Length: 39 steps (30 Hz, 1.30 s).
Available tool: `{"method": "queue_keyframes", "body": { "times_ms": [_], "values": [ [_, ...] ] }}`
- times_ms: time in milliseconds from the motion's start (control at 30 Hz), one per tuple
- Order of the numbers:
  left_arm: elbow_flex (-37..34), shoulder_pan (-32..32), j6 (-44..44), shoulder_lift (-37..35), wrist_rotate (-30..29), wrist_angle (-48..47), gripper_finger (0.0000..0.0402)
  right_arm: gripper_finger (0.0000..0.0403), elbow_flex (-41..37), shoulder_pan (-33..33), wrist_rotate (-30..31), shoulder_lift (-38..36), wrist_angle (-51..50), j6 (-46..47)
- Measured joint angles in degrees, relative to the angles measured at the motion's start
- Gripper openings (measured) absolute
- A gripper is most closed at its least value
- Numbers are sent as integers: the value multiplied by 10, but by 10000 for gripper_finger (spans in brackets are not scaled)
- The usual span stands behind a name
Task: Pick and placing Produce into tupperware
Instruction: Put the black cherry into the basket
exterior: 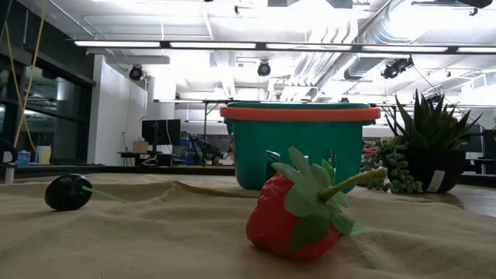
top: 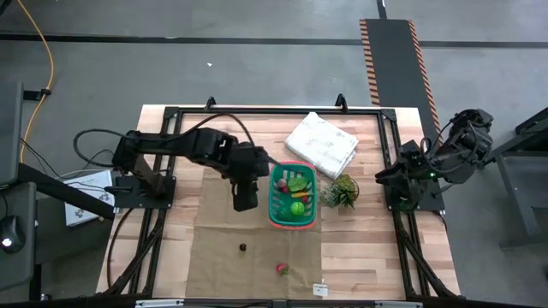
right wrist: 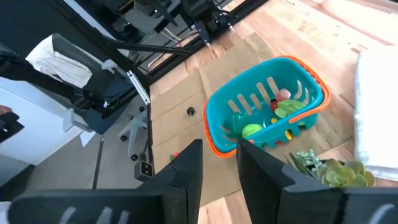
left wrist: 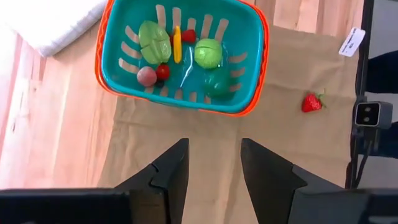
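2 pieces (strawberry [top: 281, 269], dark berry [top: 243, 248]) lie outside the basket [top: 276, 210]; left gripper [top: 245, 199] hovers beside it, fingers parted.

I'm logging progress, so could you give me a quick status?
Left gripper open, empty, beside basket. Right gripper open, parked at table's edge. Strawberry and dark piece still out. Nothing blocking.
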Motion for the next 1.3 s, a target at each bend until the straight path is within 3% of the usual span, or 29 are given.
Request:
{"method": "queue_keyframes", "body": {
  "times_ms": [333,567,767,1100,1300],
  "values": [
    [-37,-27,-61,-56,-43,-15,128,89,0,34,18,0,-48,45],
    [-173,-29,-148,-167,-65,47,117,89,0,52,34,0,-51,50],
    [-294,-87,-238,-234,-51,176,106,89,0,58,47,0,-48,50],
    [-358,-234,-427,-219,-135,219,89,89,0,58,47,0,-47,46],
    [-375,-281,-532,-194,-142,226,83,89,0,58,44,0,-47,35]
  ]
}}
